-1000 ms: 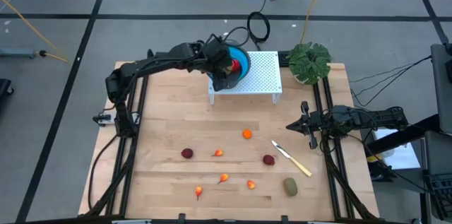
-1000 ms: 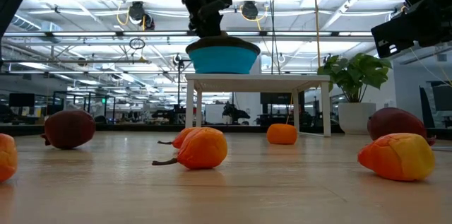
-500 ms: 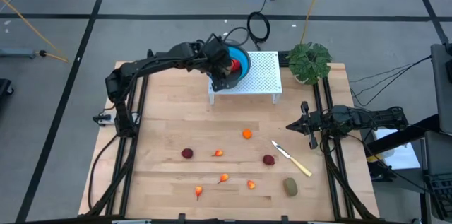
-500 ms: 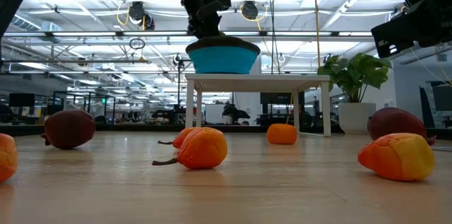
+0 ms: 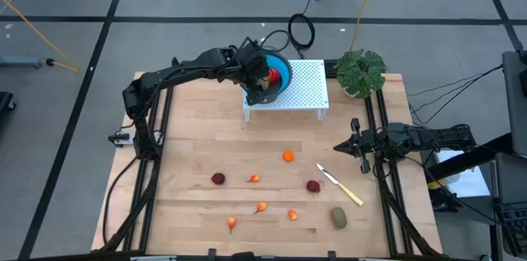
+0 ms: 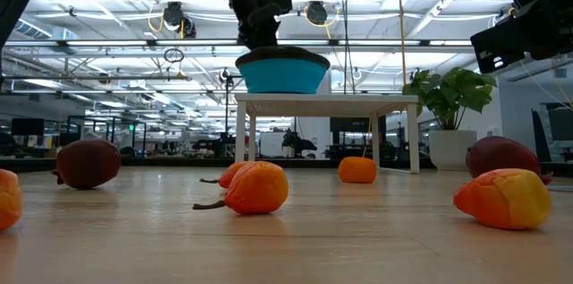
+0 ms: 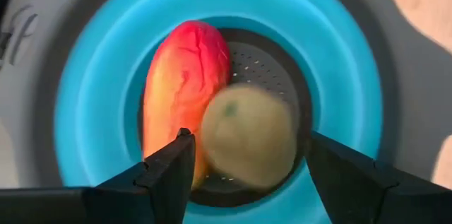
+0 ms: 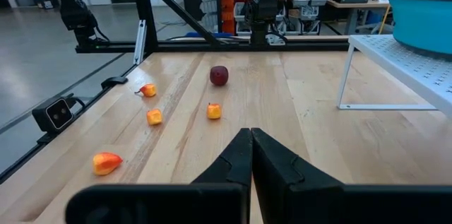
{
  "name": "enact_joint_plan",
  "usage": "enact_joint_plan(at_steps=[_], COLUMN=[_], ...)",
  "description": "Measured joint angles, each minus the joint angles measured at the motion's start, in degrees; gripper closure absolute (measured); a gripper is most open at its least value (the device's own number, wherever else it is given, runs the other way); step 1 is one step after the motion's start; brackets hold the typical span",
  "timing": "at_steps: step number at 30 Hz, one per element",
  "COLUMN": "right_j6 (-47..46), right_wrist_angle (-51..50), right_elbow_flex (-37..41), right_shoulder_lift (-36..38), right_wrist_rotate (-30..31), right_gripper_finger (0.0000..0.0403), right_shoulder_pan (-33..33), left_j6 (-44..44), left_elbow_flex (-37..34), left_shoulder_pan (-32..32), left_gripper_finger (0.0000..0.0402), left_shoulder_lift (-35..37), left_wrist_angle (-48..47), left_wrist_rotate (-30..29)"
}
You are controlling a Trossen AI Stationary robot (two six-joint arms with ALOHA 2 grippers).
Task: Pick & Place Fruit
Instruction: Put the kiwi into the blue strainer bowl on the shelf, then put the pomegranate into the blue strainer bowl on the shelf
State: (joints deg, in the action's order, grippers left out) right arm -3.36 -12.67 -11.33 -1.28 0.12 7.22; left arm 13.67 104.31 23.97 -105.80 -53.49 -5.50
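Brown-green oval fruit [image 7: 248, 136] just dropped from left gripper [image 7: 247, 155] open fingers into round blue bowl [image 7: 92, 75]; right gripper [image 8: 251, 155] fingers closed, idle.

Blue bowl [image 7: 92, 75] (grey-rimmed), red-yellow mango [image 7: 180, 90], brown-green oval fruit [image 7: 247, 136], white perforated stand [image 5: 300, 88], pale wood table [image 5: 189, 154]

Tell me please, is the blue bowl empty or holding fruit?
Holding fruit: the blue bowl contains a red-yellow piece and a brown-green oval.
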Motion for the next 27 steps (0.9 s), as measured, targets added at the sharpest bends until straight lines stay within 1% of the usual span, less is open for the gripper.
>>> enact_joint_plan(at_steps=[3,6,8,10,16,22,27], right_j6=[0.00,0.00,0.00,0.00,0.00,-0.02,-0.02], right_wrist_angle=[0.00,0.00,0.00,0.00,0.07,0.51,0.53], right_elbow_flex=[0.00,0.00,0.00,0.00,0.00,0.00,0.00], right_shoulder_lift=[0.00,0.00,0.00,0.00,0.00,0.00,0.00], right_wrist_rotate=[0.00,0.00,0.00,0.00,-0.15,-0.19,-0.18], right_gripper_finger=[0.0403,0.0403,0.0403,0.0403,0.0403,0.0403,0.0403], right_shoulder_pan=[-0.01,0.01,0.01,0.01,0.01,0.00,-0.01], left_j6=[2.59,4.31,4.25,2.71,-5.64,-13.06,-23.47], left_elbow_flex=[0.10,1.35,3.45,5.67,10.90,11.50,11.50], left_shoulder_pan=[0.02,-0.04,-0.50,-1.14,-5.52,-11.31,-16.28], left_gripper_finger=[0.0125,0.0122,0.0122,0.0122,0.0128,0.0156,0.0187], left_shoulder_lift=[0.00,0.33,0.73,1.04,1.03,0.97,0.96], left_wrist_angle=[0.12,-0.01,-0.41,-1.76,-6.60,-14.92,-20.20], left_wrist_rotate=[-1.86,-5.19,-7.55,-8.16,-8.32,-8.30,-8.32])
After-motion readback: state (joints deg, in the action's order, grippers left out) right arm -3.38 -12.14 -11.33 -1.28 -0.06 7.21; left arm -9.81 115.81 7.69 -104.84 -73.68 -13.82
